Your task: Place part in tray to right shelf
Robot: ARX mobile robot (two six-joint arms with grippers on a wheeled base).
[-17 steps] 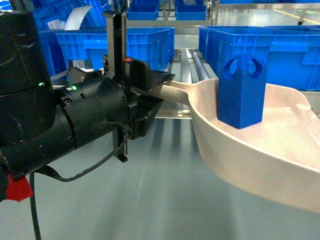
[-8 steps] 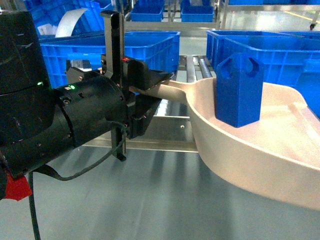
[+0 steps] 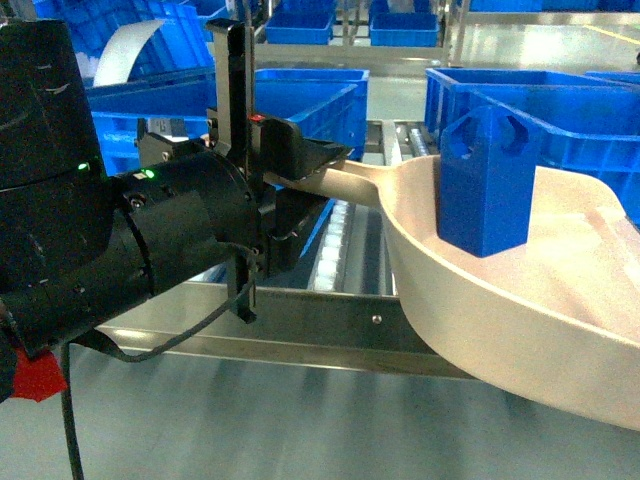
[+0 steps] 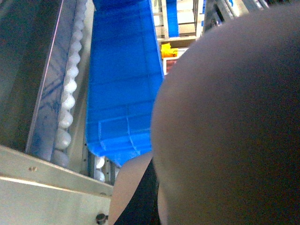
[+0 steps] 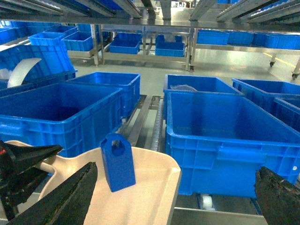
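Item: small bright-blue plastic block (image 3: 483,180), a boxy upright prism with bevelled top and arched openings near the top. It stands upright and unheld inside the pale beige dustpan-shaped plastic tray (image 3: 520,320), towards the handle end of the pan. Judged light, rigid and smooth; on the slick pan floor it probably slides or tips if the tray tilts, since only the raised rim contains it. There is no need to grasp the block itself.

Carrier: the tray, stiff thin plastic, judged light. The proper hold is its long flat handle, and the left claw (image 3: 315,185) is clamped there, jaws closed above and below the handle. The tray is airborne, its pan lying over the front rail.

Destination: stainless-steel flow rack (image 3: 330,335), with flat front rail and lanes of small white rollers (image 4: 65,110), directly below and beyond the tray. Large blue plastic crates (image 5: 225,131) occupy lanes behind the tray on both sides; one roller lane beside the tray handle looks open.

Right claw (image 5: 173,197): fingers spread wide, holding nothing, with the tray and block between and ahead of them in its own wrist view.
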